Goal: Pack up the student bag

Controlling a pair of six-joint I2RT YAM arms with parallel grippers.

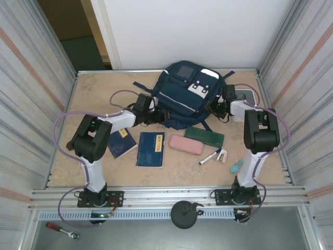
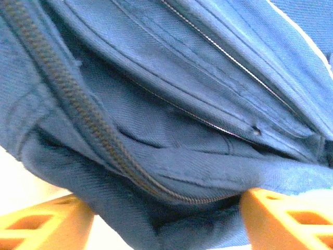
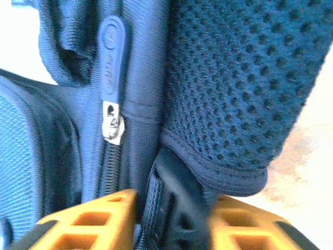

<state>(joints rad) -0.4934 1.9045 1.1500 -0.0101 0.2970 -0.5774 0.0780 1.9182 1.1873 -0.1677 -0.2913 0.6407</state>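
Evidently the bag-opening step: student bag (image 1: 182,96) sits far-centre on the bench (image 1: 99,88). Right hand (image 3: 174,200) is closing on its strap webbing by the zipper pull (image 3: 112,127); left hand (image 2: 161,200) is half-open astride fabric (grip unclear). Next: probably unzip.

There's the student bag (image 1: 184,96) far-centre on the tabletop (image 1: 93,99), book (image 1: 151,149) before it leftward, marker (image 1: 210,156) before it rightward.

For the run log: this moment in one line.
student bag: not packed | left gripper: straddling fabric | right gripper: closing on strap
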